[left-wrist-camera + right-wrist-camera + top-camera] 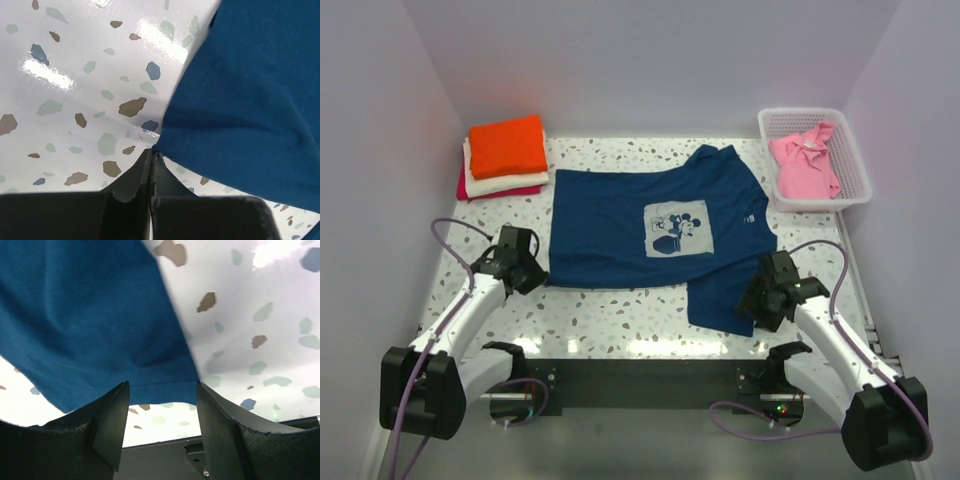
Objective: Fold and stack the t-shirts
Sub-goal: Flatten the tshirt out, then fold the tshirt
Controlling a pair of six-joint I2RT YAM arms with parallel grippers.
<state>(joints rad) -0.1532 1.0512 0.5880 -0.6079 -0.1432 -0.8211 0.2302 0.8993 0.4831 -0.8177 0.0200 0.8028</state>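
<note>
A navy blue t-shirt (620, 230) with a white chest graphic lies spread on the table, its near right part hanging toward the front. My left gripper (530, 268) is shut, and its tips (151, 152) pinch the shirt's near left corner (250, 100). My right gripper (760, 295) is open, its fingers (162, 385) straddling the near right hem of the navy cloth (90, 315) without gripping it. A pink t-shirt (805, 165) lies crumpled in the basket. Folded orange (507, 145), cream (500, 183) and magenta (480, 192) tees are stacked at the back left.
A white lattice basket (857, 165) stands at the back right. The speckled table (620, 310) has white walls on three sides. A dark bar with the arm bases runs along the near edge (640, 370).
</note>
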